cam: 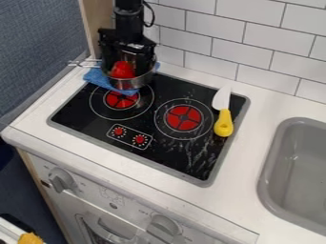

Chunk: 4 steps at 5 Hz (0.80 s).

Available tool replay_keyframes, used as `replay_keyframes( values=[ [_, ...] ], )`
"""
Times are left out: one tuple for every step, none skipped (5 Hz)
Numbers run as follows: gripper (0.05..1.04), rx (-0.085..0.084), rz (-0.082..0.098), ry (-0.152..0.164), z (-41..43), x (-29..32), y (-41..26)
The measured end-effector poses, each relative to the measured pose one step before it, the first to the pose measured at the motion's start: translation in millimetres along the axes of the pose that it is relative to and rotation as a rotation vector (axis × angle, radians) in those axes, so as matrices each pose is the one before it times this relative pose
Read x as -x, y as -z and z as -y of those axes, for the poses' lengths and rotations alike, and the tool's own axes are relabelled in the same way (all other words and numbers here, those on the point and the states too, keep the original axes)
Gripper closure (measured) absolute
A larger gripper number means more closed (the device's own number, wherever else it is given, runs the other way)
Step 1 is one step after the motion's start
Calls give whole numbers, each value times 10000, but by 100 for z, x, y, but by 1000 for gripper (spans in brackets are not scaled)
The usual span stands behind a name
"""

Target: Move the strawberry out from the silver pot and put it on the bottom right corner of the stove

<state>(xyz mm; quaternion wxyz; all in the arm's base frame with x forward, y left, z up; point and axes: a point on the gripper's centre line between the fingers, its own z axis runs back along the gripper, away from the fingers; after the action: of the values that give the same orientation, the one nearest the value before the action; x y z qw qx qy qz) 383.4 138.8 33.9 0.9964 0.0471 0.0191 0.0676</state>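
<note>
In the camera view, the gripper (pixel 125 65) is hanging in the pot (pixel 129 85) around the strawberry (pixel 123 70); whether it is clamping, I cannot tell. Lifting and placing are remaining. The pot's wall is obstructing; the cloth (pixel 98 76) is lying beneath, the knife (pixel 223 125) along the stove's (pixel 191 167) right side.

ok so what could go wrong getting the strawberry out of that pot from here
The black end effector is down at the silver metal pot, so lifting could catch the rim and drag the pot along. The pot seems to rest on a rumpled blue cloth, which might let it slide or tip. The red strawberry looks rounded, so it may roll once set down near the stove's edge.
</note>
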Motion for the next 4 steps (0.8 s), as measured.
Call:
replay_keyframes(
  values=[
    [350, 78, -52, -138, 120, 96, -63],
    [376, -34, 150, -107, -69, -179, -251],
    [376, -164, 585, -266, -269, -121, -2537],
    [376, -190, 979, 208, 1528, 428, -4208]
  ],
)
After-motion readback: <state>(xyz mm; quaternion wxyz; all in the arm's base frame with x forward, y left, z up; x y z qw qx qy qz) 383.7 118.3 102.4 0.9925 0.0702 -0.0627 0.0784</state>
